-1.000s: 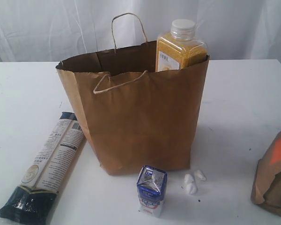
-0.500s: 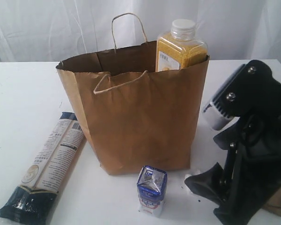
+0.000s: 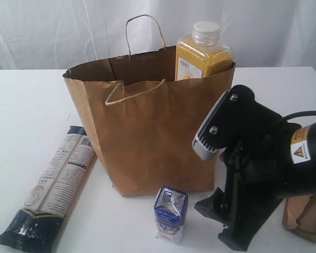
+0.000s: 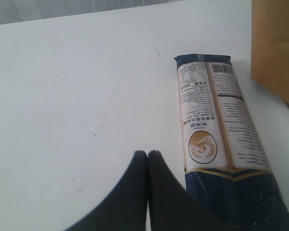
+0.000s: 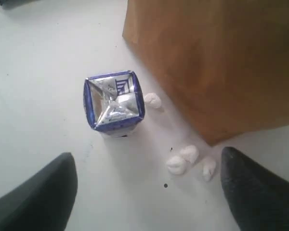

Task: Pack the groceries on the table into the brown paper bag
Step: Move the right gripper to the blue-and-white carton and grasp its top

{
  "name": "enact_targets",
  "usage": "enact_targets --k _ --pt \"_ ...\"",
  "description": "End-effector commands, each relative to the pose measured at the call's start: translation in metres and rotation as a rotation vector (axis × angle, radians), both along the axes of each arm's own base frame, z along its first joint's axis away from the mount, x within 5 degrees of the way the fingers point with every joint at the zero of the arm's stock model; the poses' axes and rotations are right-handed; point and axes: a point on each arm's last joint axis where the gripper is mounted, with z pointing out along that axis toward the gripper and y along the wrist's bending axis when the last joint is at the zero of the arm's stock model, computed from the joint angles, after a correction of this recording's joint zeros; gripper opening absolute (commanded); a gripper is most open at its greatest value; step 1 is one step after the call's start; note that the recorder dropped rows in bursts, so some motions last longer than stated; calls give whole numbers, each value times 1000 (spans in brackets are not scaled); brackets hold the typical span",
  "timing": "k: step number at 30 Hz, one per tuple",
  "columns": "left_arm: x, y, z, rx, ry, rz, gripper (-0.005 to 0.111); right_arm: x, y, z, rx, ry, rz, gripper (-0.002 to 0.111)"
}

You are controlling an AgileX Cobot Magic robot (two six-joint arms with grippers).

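The brown paper bag (image 3: 152, 137) stands open mid-table, and the yellow-grain bottle (image 3: 203, 55) rises out of its back right corner. In front of it the small blue-white carton (image 3: 170, 213) (image 5: 114, 101) stands upright. The long navy-cream packet (image 3: 52, 187) (image 4: 221, 139) lies flat to the bag's left. My right gripper (image 3: 224, 224) (image 5: 147, 159) hangs open low over the table (image 3: 31, 105), just right of the carton and apart from it. Behind that arm the brown pouch (image 3: 305, 213) is mostly hidden. My left gripper (image 4: 147, 153) is shut and empty beside the packet. The jar and the can are out of view.
A few small white lumps (image 5: 188, 159) lie on the table between the right gripper's fingers, close to the bag's front corner (image 5: 207, 134). A white curtain hangs behind the table. The right arm's black body fills the front right of the exterior view.
The right arm has come in from the right and moved left toward the carton, covering the white lumps and most of the pouch. Bag, bottle, carton and packet have stayed put.
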Motion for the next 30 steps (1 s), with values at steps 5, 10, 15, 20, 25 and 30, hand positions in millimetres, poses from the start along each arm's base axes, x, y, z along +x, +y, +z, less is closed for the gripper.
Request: enact_targets --k 5,10,15,20,25,30 --pt "0 0 -1 -7 4 2 0 8 24 -19 -61 -58 149 75" --pt "0 0 -1 -7 4 2 0 15 47 -36 -63 -89 209 80" --pt "0 0 -1 -7 4 2 0 26 63 -65 -91 -67 216 80" --pt "0 0 -1 -7 4 2 0 32 69 -79 -107 -64 217 80" --pt "0 0 -1 -7 4 2 0 35 70 -91 -144 -38 223 79" --pt "0 0 -1 -7 4 2 0 35 70 -94 -153 -28 224 63"
